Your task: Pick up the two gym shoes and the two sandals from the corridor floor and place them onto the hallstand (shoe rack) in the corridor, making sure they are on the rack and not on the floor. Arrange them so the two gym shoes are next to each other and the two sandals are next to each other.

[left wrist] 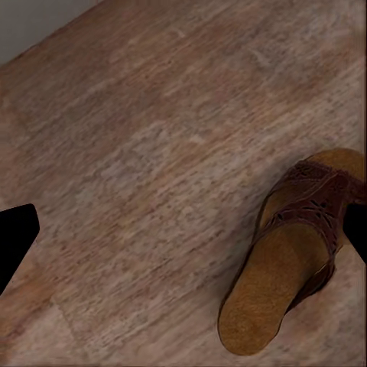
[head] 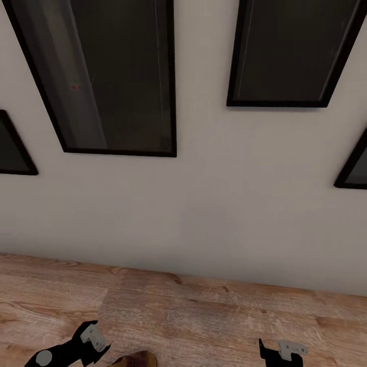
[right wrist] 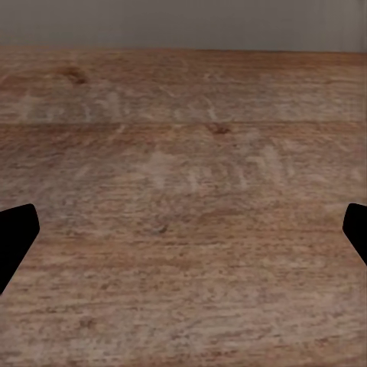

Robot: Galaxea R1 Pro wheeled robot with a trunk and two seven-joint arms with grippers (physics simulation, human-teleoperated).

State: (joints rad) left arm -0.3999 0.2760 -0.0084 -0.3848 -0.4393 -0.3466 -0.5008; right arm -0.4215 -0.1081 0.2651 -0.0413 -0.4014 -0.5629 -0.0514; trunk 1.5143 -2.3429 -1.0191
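Sandal [left wrist: 294, 252] lay flat on the wood floor [left wrist: 145, 153], close to your left fingers [left wrist: 15, 237], which were wide apart and held nothing. Your right fingers [right wrist: 15, 241] were wide apart too, over bare floor. Ahead you faced a wall [head: 204, 193] with black-framed pictures [head: 112, 76].

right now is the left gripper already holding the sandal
No, in the left wrist view the sandal lies flat on the corridor floor, with the left gripper open above it.
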